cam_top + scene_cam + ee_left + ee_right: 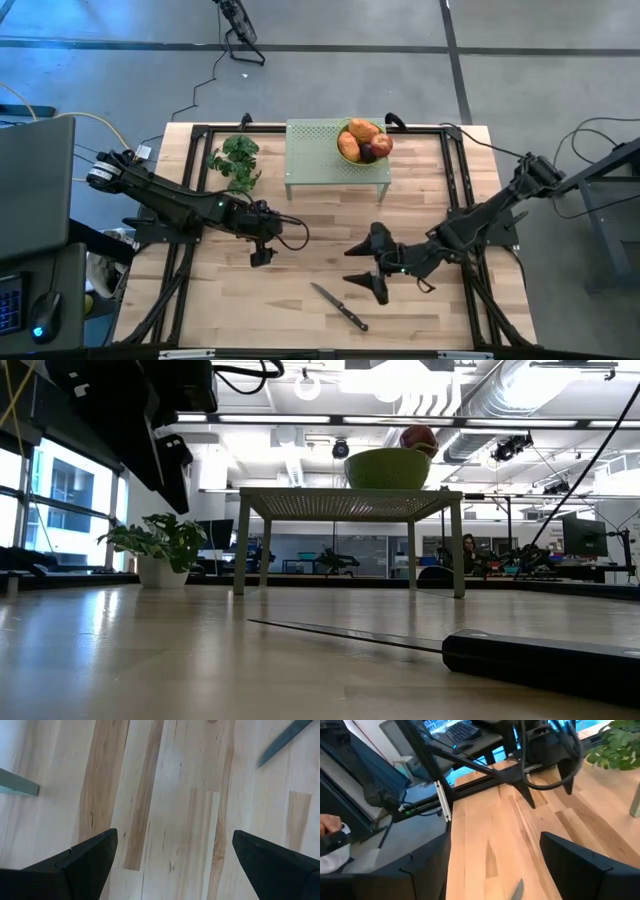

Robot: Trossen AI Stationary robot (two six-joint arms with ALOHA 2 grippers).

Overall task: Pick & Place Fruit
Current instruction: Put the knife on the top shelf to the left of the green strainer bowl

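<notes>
Risk: the fruit (364, 141) already sits heaped in a bowl (345, 133) on the green stand (312, 153) at 12 o'clock of the table (220, 300), and neither gripper carries any. From what shows, little picking seems left. If more pieces exist, they are not visible.

Risk: the knife (338, 306) lies on the boards at 6 o'clock, just beside the right gripper (373, 268). A low sweep could catch the blade and skid it.

Risk: both arms reach toward mid-table. Crossing paths could clash them.

Right arm: comes in from 3 o'clock, held high, gripper near 5 o'clock of centre, fingers spread wide, nothing between them.

Left arm: comes in from 9 o'clock, left gripper (262, 248) over bare wood, fingers wide apart, empty. The leafy bunch (236, 161) lies at 11 o'clock, untouched.
</notes>
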